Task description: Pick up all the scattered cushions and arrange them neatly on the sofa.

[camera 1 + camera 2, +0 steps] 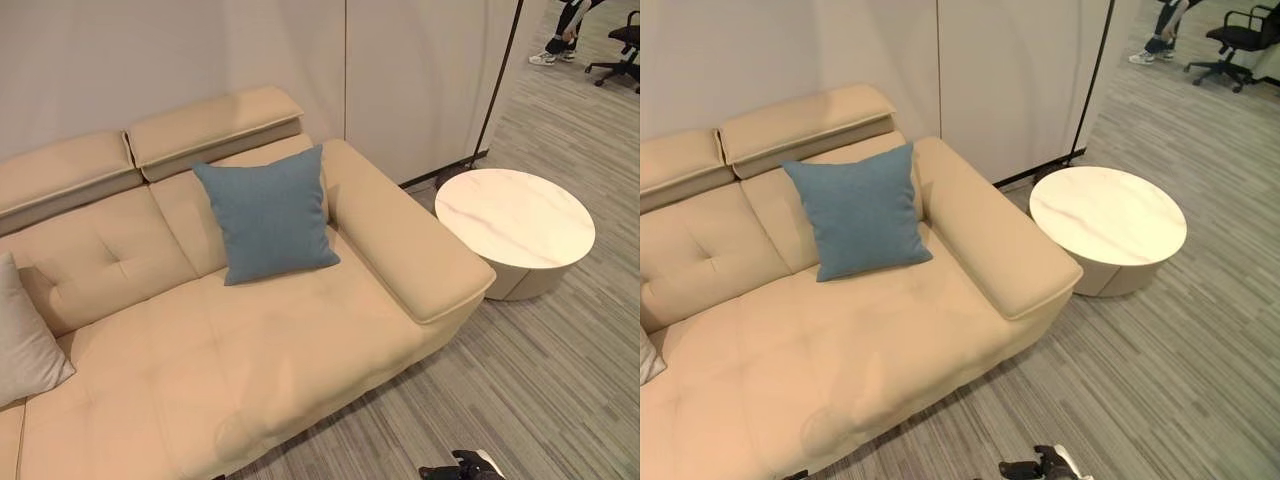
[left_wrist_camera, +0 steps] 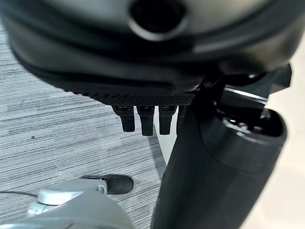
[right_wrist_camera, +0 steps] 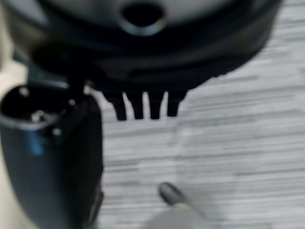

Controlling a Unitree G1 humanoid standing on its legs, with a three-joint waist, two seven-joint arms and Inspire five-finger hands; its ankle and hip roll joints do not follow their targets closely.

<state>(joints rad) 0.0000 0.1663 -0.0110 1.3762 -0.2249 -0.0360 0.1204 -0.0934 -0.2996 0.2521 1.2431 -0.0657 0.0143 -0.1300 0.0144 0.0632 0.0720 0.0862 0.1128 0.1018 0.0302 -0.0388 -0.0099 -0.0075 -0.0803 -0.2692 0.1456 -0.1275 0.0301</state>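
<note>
Beige sofa point(image 1: 250, 350) holds blue cushion point(image 1: 268, 213) upright against its backrest.

The grey cushion point(image 1: 25, 340) is cut off by the picture's edge, so its full shape cannot be told. The sofa point(image 1: 250, 350) also runs out of frame on that side and below. The blue cushion point(image 1: 268, 214) hides part of the backrest behind it. A person point(image 1: 562, 35) and an office chair point(image 1: 622, 50) far off are cropped. Beyond the right hand point(image 3: 143, 62), its fingers point(image 3: 137, 106) point at blurred floor point(image 3: 238, 143); an object past them is too blurred to identify.
</note>
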